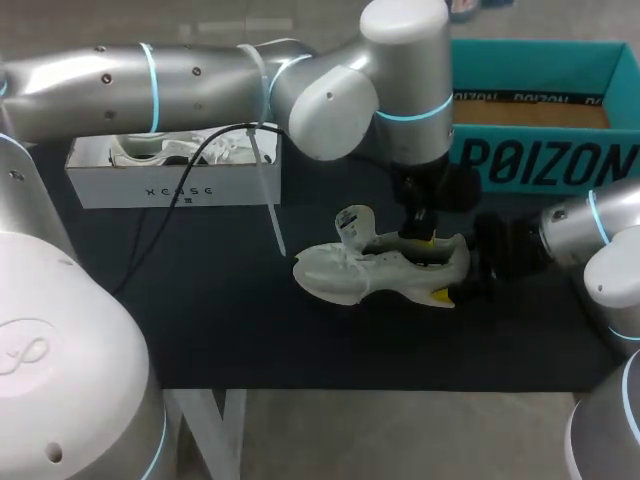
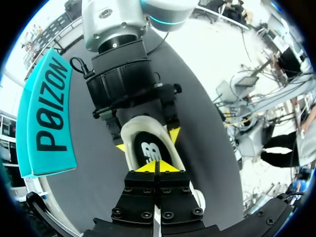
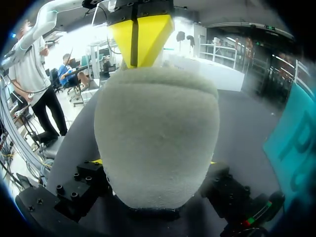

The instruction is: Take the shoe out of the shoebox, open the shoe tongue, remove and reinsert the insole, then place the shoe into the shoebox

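A white shoe lies on the black table, toe to the left. My right gripper comes in from the right and is shut on its heel, one yellow tip on each side. My left gripper hangs straight above the shoe's opening, shut, its yellow tips still above the black insole inside. Whether it pinches anything I cannot tell. The shoe's tongue stands up. In the right wrist view the left gripper shows just beyond the heel.
An open teal box stands at the back right, close behind both grippers. A white box holding another white shoe sits at the back left. A black cable and a white strap hang from the left arm.
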`<state>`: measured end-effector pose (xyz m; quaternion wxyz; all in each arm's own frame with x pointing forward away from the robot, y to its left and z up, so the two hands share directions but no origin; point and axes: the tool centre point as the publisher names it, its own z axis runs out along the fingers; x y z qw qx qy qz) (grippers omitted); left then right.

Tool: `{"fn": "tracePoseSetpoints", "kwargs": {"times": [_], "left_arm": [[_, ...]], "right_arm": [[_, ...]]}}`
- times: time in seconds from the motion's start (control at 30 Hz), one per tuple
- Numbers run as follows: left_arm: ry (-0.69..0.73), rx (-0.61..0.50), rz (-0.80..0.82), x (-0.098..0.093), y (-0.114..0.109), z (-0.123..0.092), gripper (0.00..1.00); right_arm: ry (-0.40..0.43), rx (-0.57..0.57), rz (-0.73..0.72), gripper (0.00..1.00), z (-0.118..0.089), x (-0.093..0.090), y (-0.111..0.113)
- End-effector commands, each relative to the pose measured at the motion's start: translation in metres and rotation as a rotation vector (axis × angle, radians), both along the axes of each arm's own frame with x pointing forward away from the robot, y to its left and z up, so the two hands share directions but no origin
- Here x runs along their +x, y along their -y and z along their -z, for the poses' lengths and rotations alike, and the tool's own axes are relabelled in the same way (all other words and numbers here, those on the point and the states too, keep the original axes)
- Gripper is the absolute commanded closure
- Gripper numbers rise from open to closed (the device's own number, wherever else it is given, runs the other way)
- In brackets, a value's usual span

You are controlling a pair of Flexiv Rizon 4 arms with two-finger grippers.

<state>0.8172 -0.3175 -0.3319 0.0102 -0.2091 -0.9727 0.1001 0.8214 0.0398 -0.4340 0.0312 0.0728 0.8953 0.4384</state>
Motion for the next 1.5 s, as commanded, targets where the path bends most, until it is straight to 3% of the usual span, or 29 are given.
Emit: {"fn": "tracePoseSetpoints", "kwargs": {"times": [0.03, 0.4, 0.73, 1.5], "left_arm": [[0.000, 0.002, 0.001, 0.000, 0.000, 0.000, 1.00], [0.062, 0.018, -0.074, 0.013, 0.003, 0.022, 1.00], [0.009, 0.050, -0.071, 0.024, 0.000, 0.050, 1.00], [-0.088, 0.075, -0.139, -0.028, -0.044, 0.077, 1.00]], "right_arm": [[-0.001, -0.004, 0.001, 1.00, 0.003, -0.002, 0.002], [-0.001, -0.004, 0.001, 1.00, 0.003, -0.002, 0.002], [-0.001, -0.004, 0.001, 1.00, 0.003, -0.002, 0.002], [-0.001, -0.004, 0.001, 1.00, 0.003, -0.002, 0.002]]}}
